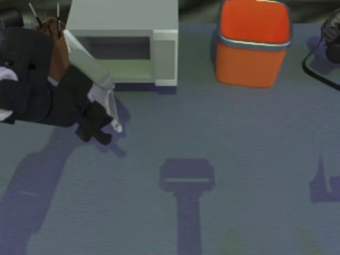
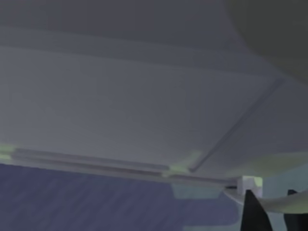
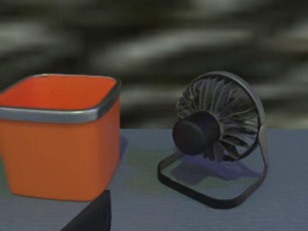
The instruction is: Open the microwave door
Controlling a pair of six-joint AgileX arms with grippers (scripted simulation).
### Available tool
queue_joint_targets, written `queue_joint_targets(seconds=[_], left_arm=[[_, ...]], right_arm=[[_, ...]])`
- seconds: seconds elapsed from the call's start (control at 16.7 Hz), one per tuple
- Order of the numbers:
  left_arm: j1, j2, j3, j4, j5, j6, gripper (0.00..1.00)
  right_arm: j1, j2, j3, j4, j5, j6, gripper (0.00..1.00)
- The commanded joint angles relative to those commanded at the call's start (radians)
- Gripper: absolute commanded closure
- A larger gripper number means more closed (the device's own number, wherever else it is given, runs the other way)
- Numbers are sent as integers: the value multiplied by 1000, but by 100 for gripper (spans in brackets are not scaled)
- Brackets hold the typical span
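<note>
Left gripper (image 1: 101,130), dark two-finger unit on the black left arm, sits nearest the top camera at the table's left side, at the free edge of the door. Fingers are clamped on the door's (image 1: 90,66) slim white handle bar (image 1: 112,111); in the left wrist view the dark fingertips (image 2: 252,211) straddle that pale bar, with the door's greyish window panel (image 2: 120,110) filling most of that view.

Boxy light grey-white microwave (image 1: 125,21) stands at the back left of the blue-grey table (image 1: 239,159). Its white-framed door with the translucent window is swung out well away from the front, hinged at the oven's left edge and angling toward the near side and slightly right. Cavity is exposed, greenish floor visible. Plain narrow control panel (image 1: 166,56) is on the oven's right side.

Orange rounded bin with a grey metal rim (image 1: 254,42) stands to the right of the microwave, apart from it. Small black desk fan on a loop stand (image 3: 219,132) is at the far right edge, beside the bin.

Right gripper: only a dark fingertip seen, at the bottom left of the right wrist view, can't tell its state; the right wrist camera faces the bin and fan.
</note>
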Motion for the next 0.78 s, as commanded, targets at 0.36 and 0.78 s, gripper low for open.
queue_joint_targets(seconds=[0.36,0.78], left_arm=[[40,-2,12,-36,46,86,100],[50,1,10,-49,56,105,100]], right_arm=[[0,0,0,0,0,0,0],[0,0,0,0,0,0,0]])
